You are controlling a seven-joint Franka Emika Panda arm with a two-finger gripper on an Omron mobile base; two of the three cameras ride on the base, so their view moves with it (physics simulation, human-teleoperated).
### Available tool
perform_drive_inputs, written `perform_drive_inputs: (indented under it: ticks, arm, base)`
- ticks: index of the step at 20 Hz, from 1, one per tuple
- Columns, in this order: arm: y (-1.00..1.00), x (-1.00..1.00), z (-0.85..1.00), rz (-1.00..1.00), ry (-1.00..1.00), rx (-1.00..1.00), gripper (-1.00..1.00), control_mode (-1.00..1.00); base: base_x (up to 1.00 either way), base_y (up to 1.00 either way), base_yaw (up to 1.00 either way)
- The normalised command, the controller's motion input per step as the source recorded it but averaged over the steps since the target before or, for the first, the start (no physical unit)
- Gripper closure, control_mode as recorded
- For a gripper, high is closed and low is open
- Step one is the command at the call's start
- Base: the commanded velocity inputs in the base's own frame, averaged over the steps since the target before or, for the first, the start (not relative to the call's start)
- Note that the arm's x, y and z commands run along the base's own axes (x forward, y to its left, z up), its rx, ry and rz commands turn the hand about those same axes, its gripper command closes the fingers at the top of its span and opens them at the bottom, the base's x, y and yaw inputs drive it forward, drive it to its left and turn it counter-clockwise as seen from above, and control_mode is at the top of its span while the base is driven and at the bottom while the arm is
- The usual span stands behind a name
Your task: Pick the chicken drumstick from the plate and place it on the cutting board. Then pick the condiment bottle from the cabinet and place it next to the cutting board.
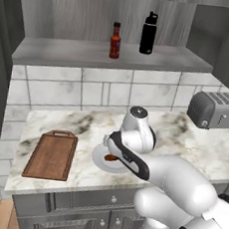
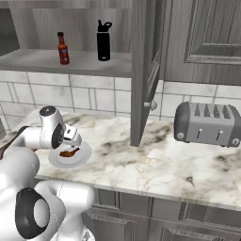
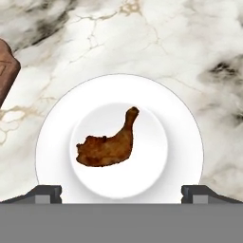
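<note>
The chicken drumstick (image 3: 109, 144) lies in the middle of the plate (image 3: 52, 142), thick end toward the left of the hand view. My gripper (image 3: 122, 193) hovers above it, open, the fingertips (image 3: 45, 193) spread wider than the plate's well with nothing between them. From the right base view the gripper (image 2: 73, 137) hangs just over the plate (image 2: 82, 157) and drumstick (image 2: 69, 152). The cutting board (image 1: 52, 155) rests left of the plate (image 1: 97, 160) on the counter. Up in the cabinet (image 1: 67, 56), the condiment bottle (image 1: 114, 40) stands upright on the shelf.
A taller black bottle (image 1: 148, 33) stands to the right of the red one. A grey toaster (image 1: 217, 110) sits at the counter's right. The open cabinet door (image 2: 143, 70) juts out between plate and toaster. A corner of the board (image 3: 5, 71) shows in the hand view.
</note>
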Motion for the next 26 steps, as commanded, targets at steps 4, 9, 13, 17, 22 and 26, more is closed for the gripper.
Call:
perform_drive_inputs:
  ticks: [4,9,13,17,22,26]
  arm:
    - [0.00,0.02,-0.10,-0.02,0.00,0.00,-1.00,-1.00]
    - [0.00,0.05,-0.10,-0.02,0.00,0.00,-1.00,-1.00]
    - [0.00,0.06,-0.08,-0.03,0.00,0.00,-1.00,-1.00]
    - [0.00,0.07,-0.08,-0.02,0.00,0.00,-1.00,-1.00]
    - [0.00,0.06,-0.09,-0.02,0.00,0.00,-1.00,-1.00]
    - [0.00,0.07,-0.10,-0.02,0.00,0.00,-1.00,-1.00]
  base:
    - [0.00,0.00,0.00]
    - [0.00,0.00,0.00]
    - [0.00,0.00,0.00]
    - [0.00,0.00,0.00]
    - [0.00,0.00,0.00]
    - [0.00,0.00,0.00]
